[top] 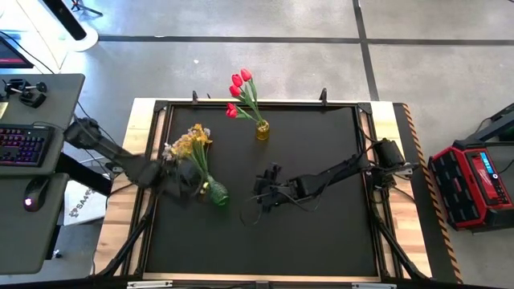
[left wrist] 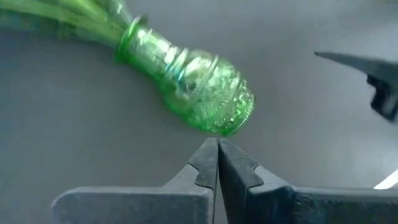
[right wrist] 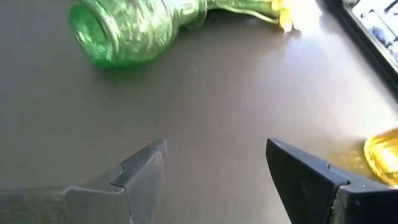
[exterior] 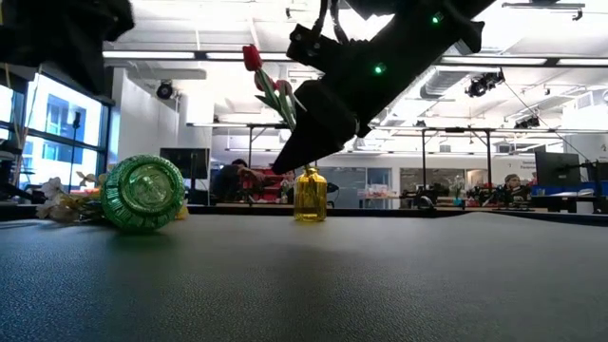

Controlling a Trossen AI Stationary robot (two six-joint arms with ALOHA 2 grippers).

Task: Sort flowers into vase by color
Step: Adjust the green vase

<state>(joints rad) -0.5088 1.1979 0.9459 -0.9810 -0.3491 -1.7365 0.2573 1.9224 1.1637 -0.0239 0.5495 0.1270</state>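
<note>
A: What is on the worktop (top: 321,233), left to right?

B: One green vase (top: 215,193) lying on its side, a bunch of yellow flowers (top: 191,142) in its neck. The left gripper (top: 186,181) hangs over it, jaws closed on nothing.

A: And farther right?

B: One yellow vase (top: 263,130) upright holding four red tulips (top: 238,92). The right gripper (top: 259,193) hovers mid-worktop, jaws wide apart and empty.
</note>
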